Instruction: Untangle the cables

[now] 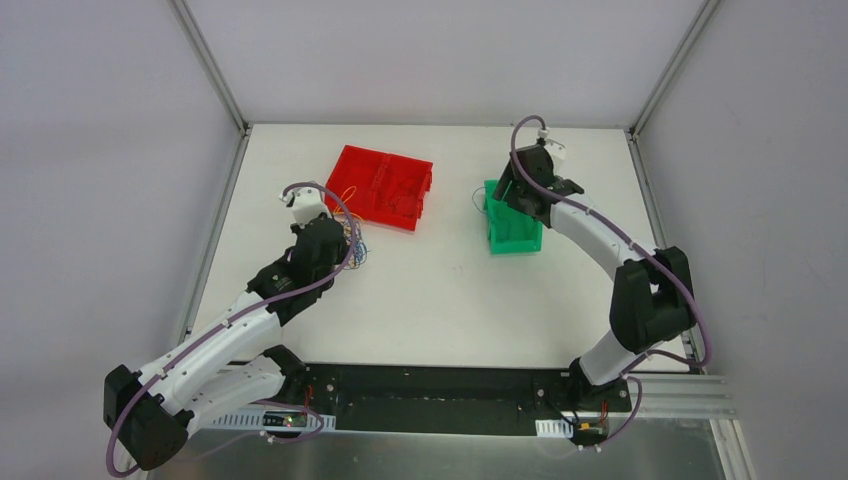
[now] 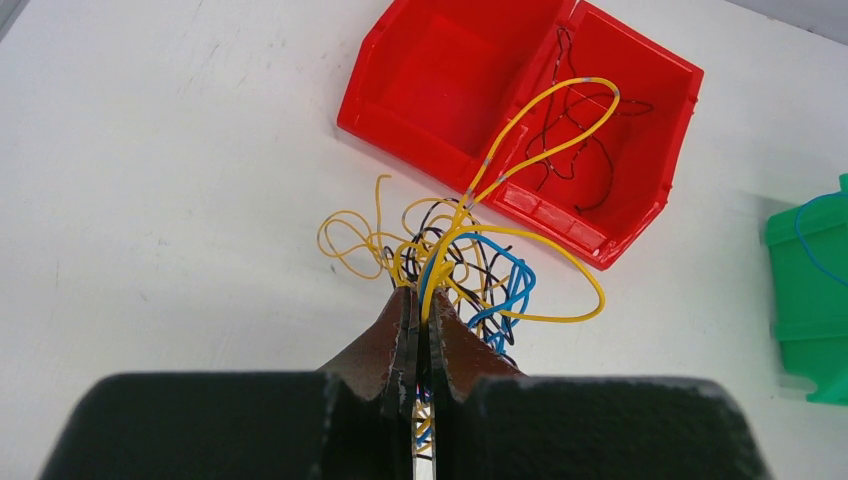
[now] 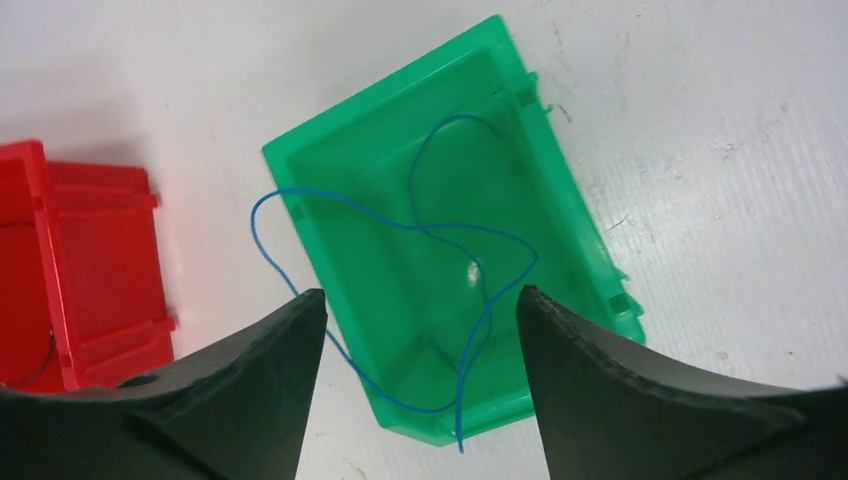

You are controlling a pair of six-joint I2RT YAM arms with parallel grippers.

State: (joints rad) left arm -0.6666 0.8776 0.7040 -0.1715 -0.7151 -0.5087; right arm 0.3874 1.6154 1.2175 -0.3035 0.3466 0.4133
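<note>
A tangle of thin yellow, blue and dark cables [image 2: 455, 255] hangs from my left gripper over the white table just in front of the red bin [image 2: 450, 70]. My left gripper [image 2: 418, 295] is shut on its near side, with strands pinched between the jaws. One yellow loop [image 2: 560, 95] arches over the bin's right compartment, where a dark cable [image 2: 575, 150] lies. A single blue cable [image 3: 462, 227] rests in the green bin [image 3: 400, 300], with loops hanging over its left and near rims. My right gripper [image 3: 420, 292] hovers open above that bin, holding nothing.
The two-compartment red bin [image 1: 385, 185] sits at the back centre-left of the table and the green bin [image 1: 512, 235] to its right. The left gripper [image 1: 345, 235] is beside the red bin. The right gripper [image 1: 515, 195] is over the green bin. Enclosure walls border the table.
</note>
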